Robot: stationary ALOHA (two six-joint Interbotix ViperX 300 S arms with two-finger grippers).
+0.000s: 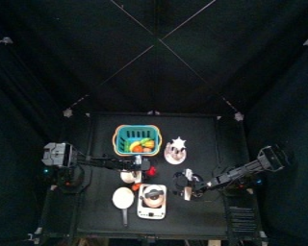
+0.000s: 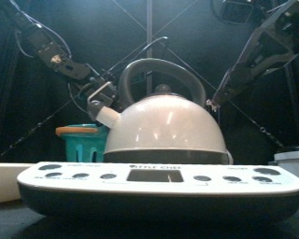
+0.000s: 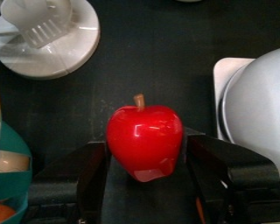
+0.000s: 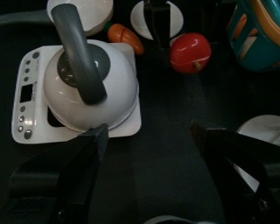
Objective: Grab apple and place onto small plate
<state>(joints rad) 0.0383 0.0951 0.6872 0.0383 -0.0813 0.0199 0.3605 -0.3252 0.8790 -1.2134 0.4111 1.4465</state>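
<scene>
Apple (image 3: 143, 140), stem to the right, gripped between the jaws of the left gripper (image 3: 145, 166) near the table's middle, just behind the kettle (image 4: 90, 83). Pinkish plate (image 3: 43, 35) with a white object lies beyond it. Green basket (image 1: 138, 140) sits farther back. Right gripper (image 4: 149, 153) hangs spread wide, holding nothing, right of the kettle.

The kettle (image 1: 153, 199) on its hot plate (image 1: 150, 213) sits at the desk's (image 1: 208, 135) front edge. The basket (image 1: 136, 139) lies toward the back, with the apple (image 3: 143, 140) between them, left of centre.
</scene>
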